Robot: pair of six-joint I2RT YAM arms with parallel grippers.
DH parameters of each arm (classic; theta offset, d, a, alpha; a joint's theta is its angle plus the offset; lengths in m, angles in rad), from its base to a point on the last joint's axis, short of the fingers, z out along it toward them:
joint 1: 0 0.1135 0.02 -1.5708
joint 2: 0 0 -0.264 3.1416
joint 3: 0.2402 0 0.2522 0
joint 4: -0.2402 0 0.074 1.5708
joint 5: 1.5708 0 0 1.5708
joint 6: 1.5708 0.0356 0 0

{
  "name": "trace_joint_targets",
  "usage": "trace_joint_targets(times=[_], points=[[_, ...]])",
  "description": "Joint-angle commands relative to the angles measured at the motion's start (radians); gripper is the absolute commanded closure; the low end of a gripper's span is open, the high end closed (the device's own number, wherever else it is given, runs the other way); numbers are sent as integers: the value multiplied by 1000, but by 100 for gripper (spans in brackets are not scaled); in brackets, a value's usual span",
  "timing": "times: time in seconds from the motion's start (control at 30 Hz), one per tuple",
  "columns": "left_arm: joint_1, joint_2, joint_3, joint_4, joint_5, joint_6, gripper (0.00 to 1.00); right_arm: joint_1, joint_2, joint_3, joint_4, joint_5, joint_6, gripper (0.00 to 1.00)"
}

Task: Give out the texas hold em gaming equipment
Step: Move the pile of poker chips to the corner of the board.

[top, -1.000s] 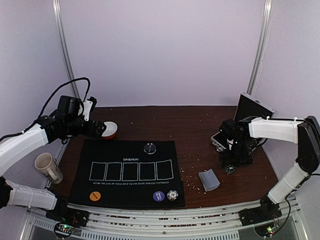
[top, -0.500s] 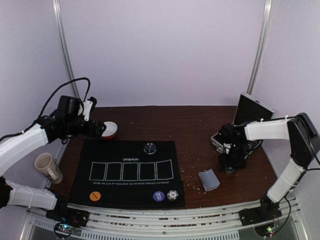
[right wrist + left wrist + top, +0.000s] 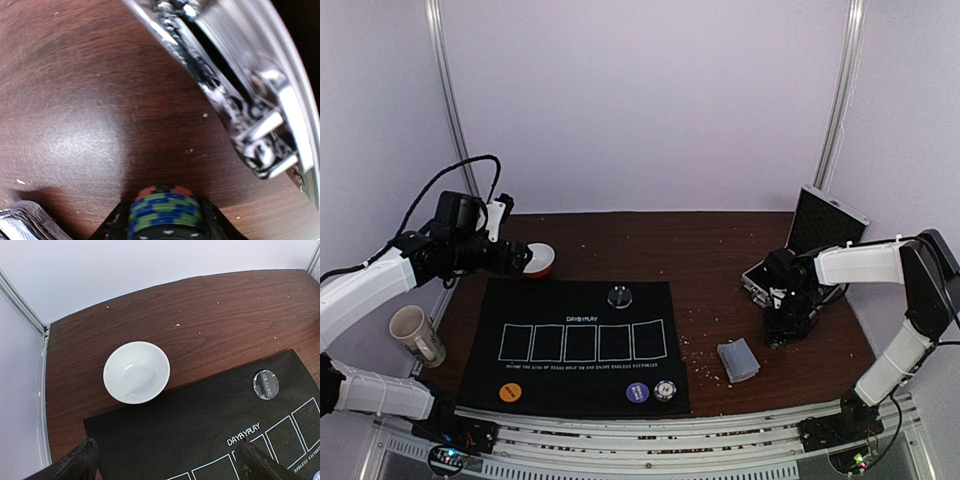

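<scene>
In the right wrist view my right gripper [image 3: 165,220] is shut on a stack of poker chips [image 3: 165,207], an orange one at the far end with blue-and-green ones nearer; the stack rests on the brown table. In the top view that gripper [image 3: 782,330] points down beside the metal case [image 3: 760,280]. A grey-blue card deck [image 3: 738,360] lies just left of it. The black mat [image 3: 580,345] holds an orange chip [image 3: 509,392], a purple-blue chip [image 3: 637,392], a black-and-white chip [image 3: 665,390] and a clear disc [image 3: 619,296]. My left gripper [image 3: 165,465] hovers open over the mat's far left corner.
A red-and-white bowl [image 3: 542,258] sits at the mat's far left corner, right under my left arm. A beige mug [image 3: 417,335] lies left of the mat. The open case's lid [image 3: 825,222] stands up at the back right. Crumbs are scattered between mat and deck.
My right gripper has dropped a little toward the table and its fingers have closed in on the chip stack. The left arm has not moved.
</scene>
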Motion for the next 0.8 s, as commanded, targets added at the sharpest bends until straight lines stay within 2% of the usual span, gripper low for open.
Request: trace_joint_targets(times=[0.0, 0.07, 0.13, 0.2, 0.37, 0.5, 0.77], points=[[-3, -10, 14, 37, -7, 15, 2, -3, 51, -83, -50, 23, 12, 61], [-3, -10, 14, 38, -8, 17, 2, -3, 50, -88, -51, 29, 15, 70], [-3, -10, 15, 37, -8, 16, 2, -3, 45, -85, -55, 41, 16, 84], [-3, -10, 16, 37, -9, 17, 2, -3, 33, -76, -60, 47, 17, 90], [-3, -7, 16, 38, -10, 16, 2, 0, 30, -22, -60, 48, 9, 92], [-3, -2, 18, 36, -11, 16, 2, 12, 106, 31, -25, 31, -5, 94], [-3, -23, 12, 34, -27, 20, 2, 151, 274, 235, -18, -13, 6, 95]])
